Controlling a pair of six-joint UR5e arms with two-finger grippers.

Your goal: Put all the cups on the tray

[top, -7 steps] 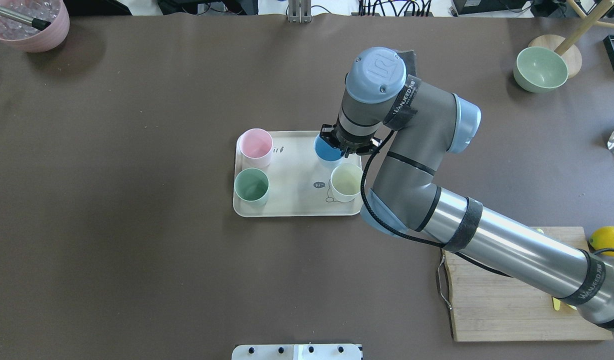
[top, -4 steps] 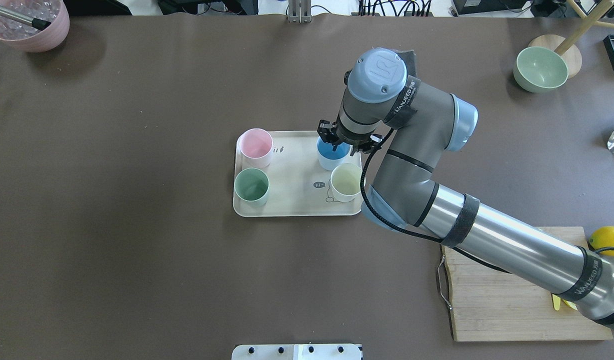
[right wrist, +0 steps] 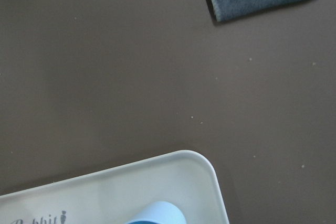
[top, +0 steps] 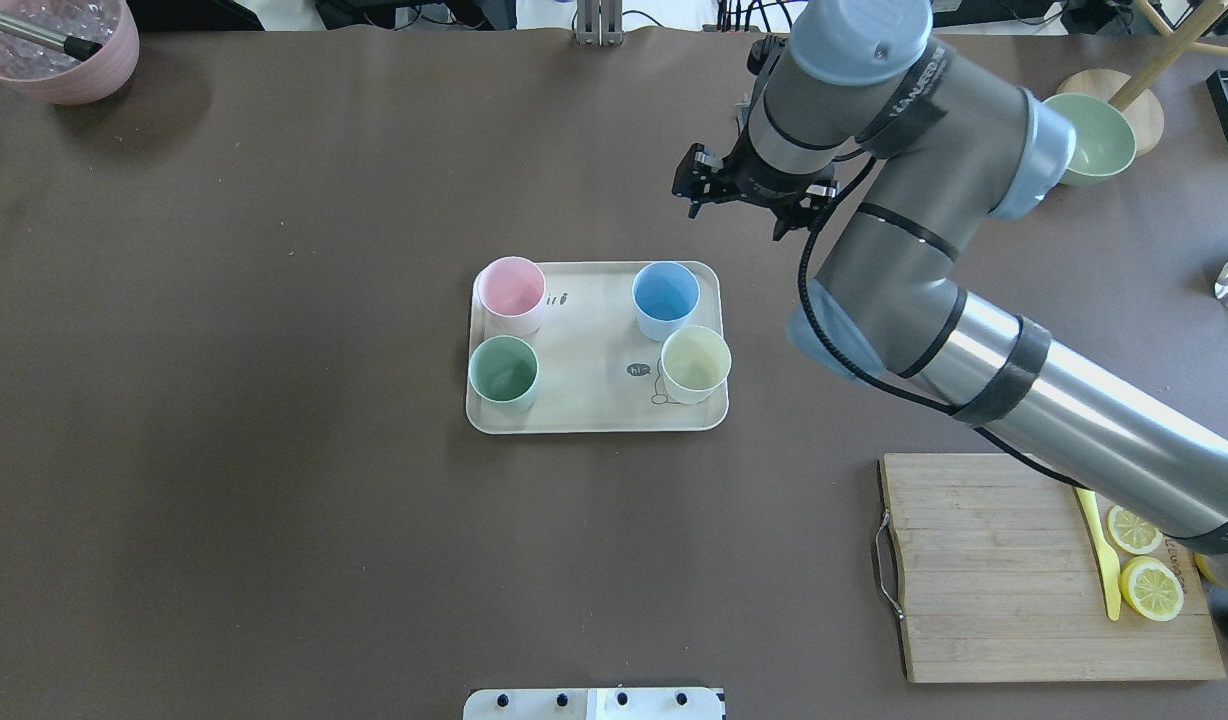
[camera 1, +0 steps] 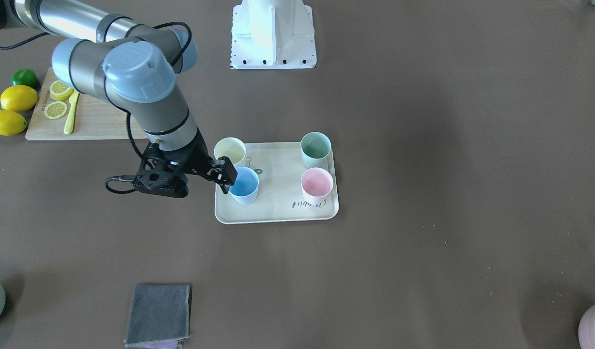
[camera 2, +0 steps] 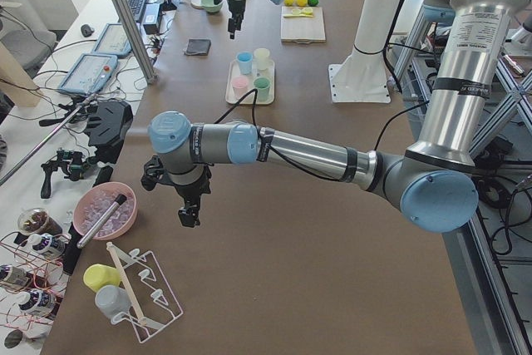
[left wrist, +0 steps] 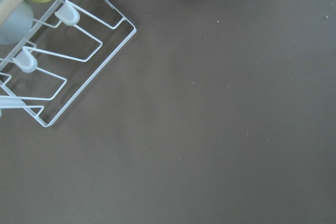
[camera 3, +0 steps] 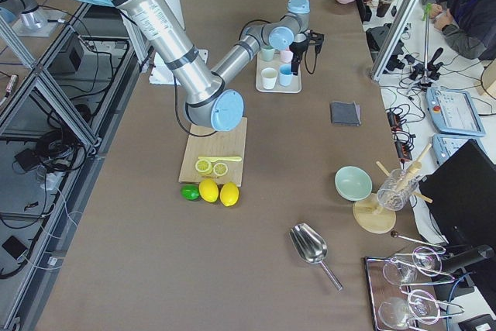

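Note:
The cream tray [top: 594, 415] holds all four cups upright: pink [top: 511, 293], mint green [top: 504, 372], light blue [top: 666, 298] and pale yellow [top: 694, 363]. My right gripper [top: 742, 200] is open and empty, raised above the table off the tray's far right corner. In the front-facing view the right gripper [camera 1: 226, 175] shows beside the blue cup [camera 1: 243, 185], apart from it. The right wrist view shows the tray's corner [right wrist: 202, 182] and the blue cup's rim [right wrist: 155, 213]. My left gripper [camera 2: 189, 214] shows only in the exterior left view, far from the tray; I cannot tell its state.
A wooden cutting board [top: 984, 560] with lemon slices and a yellow knife lies at the near right. A pale-green bowl [top: 1094, 140] stands far right, a mauve pot [top: 59, 50] far left. A grey cloth [camera 1: 158, 315] lies beyond the tray. A wire rack [left wrist: 52, 61] is below the left wrist.
My right gripper has let go of the blue cup, risen and moved away toward the far right. The blue cup stays standing on the tray.

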